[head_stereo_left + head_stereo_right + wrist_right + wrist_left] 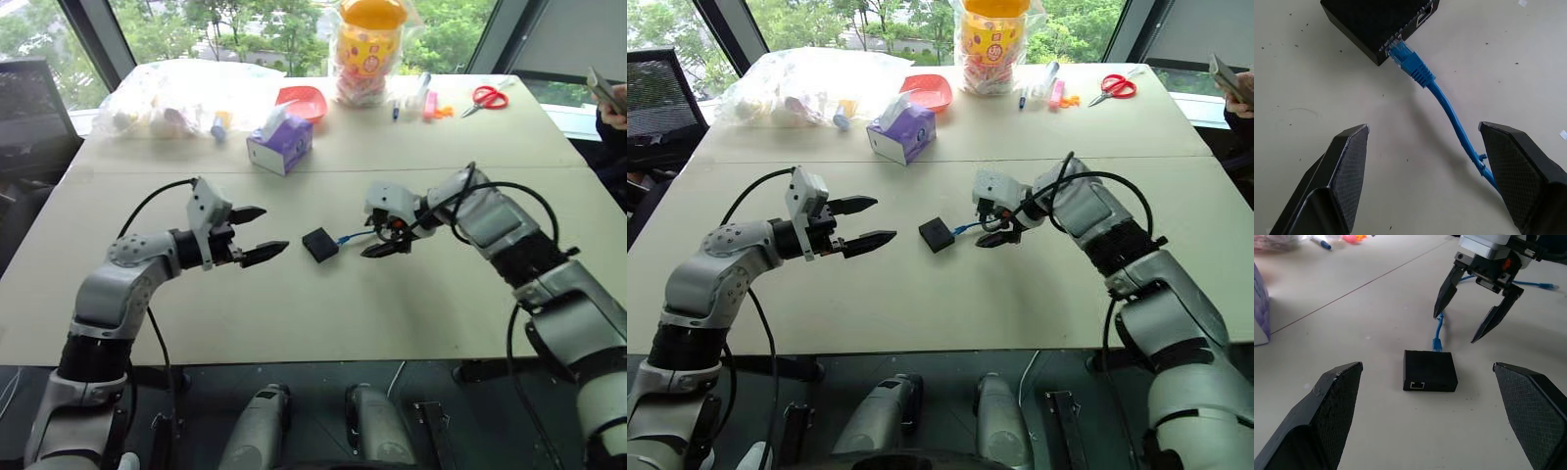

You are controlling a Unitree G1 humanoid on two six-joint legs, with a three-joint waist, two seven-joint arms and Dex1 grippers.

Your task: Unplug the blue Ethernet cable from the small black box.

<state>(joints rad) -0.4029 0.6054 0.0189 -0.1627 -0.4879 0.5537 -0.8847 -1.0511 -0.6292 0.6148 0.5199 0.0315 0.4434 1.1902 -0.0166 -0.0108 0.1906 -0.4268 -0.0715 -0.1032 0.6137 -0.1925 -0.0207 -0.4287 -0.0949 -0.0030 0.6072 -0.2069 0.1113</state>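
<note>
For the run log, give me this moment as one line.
blue Ethernet cable: plugged into small black box | right gripper: open, over cable | left gripper: open, beside box

Cable [1449,107] passes behind the right gripper's finger [1520,169], its far run hidden. Box [1376,22] cut off by the frame edge. Tissue box [1260,308] also cut; person [609,98] at the table's far right corner mostly out of frame.

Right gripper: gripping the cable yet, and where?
Nothing held. The right gripper hangs open over the blue Ethernet cable, plug still in the small black box.
</note>
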